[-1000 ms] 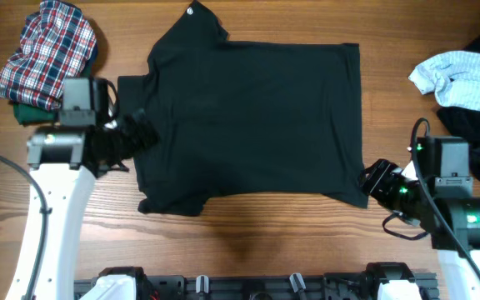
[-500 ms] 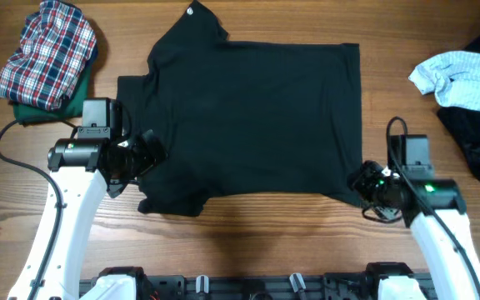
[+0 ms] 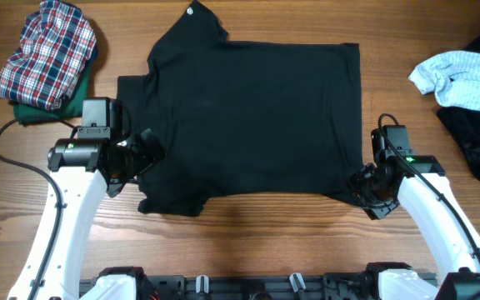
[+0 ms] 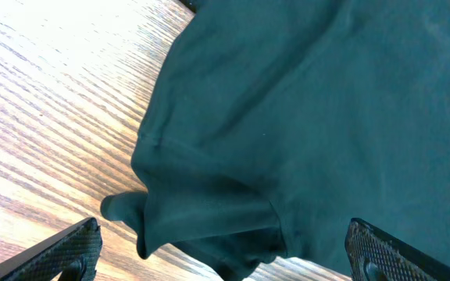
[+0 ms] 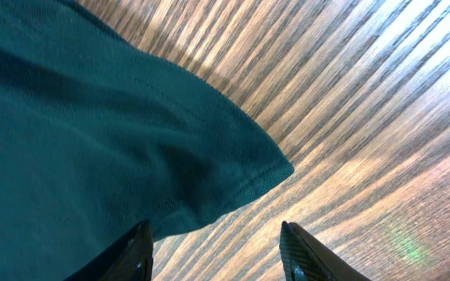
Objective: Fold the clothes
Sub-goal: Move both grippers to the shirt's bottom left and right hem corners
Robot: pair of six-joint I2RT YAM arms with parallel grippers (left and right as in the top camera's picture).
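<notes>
While left gripper gapes wide over T-shirt sleeve, right gripper (half-open, bench front) risks shallow hem pinch, slipping.

Black T-shirt, red-white plaid shirt, green garment, pale blue cloth, brown wood-grain table

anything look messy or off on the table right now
Mostly tidy: the large black short-sleeved T-shirt lies flat, but its sleeve by the left claw is bunched into folds. The crumpled plaid fabric garment and light blue fabric garment sit in heaps at the far left and right.
</notes>
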